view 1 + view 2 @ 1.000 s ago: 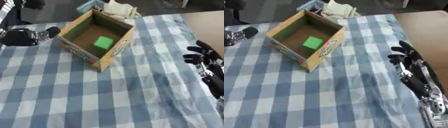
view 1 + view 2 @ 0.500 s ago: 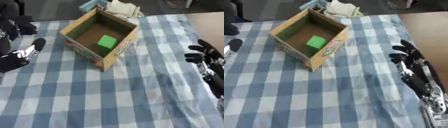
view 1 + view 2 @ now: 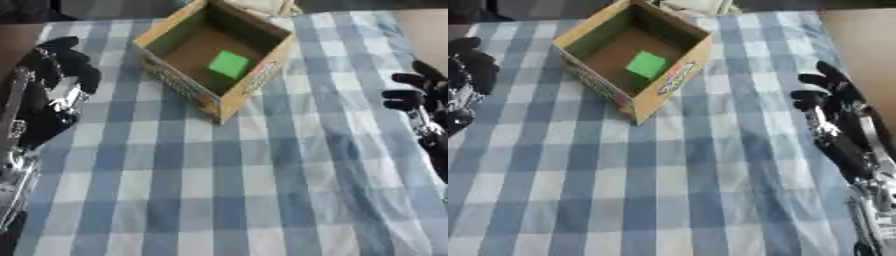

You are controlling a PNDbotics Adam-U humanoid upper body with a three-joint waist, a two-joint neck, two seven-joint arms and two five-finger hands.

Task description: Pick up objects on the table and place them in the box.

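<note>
Since a second ago my left hand (image 3: 54, 75) has pulled back from beside the box (image 3: 216, 52) and swung down along the left edge of the desk (image 3: 219, 190); it now lies over the checked cloth (image 3: 262, 165) well left of the box, touching nothing that I can see. The whole view has also tilted a little, so the box sits higher and more centred than before, but I take that as my head camera moving, not the box. The left hand's fingers look loosely bent and hold nothing; they point right, inward over the cloth.

My right hand (image 3: 826, 102) rests at the right edge of the cloth, much where it was, fingers spread and relaxed, pointing inward and up, with nothing between them. The forearm behind it runs down toward the lower right corner.

The box is open-topped brown cardboard, set cornerwise on the blue and white cloth at the far middle of the desk, with coloured print on its outer walls. A green block (image 3: 228, 64) lies flat on its floor, near the middle. Both hands are well apart from the box. Behind its far corner I can see something pale (image 3: 697, 5), cut off by the top edge, and I cannot tell what it is.
</note>
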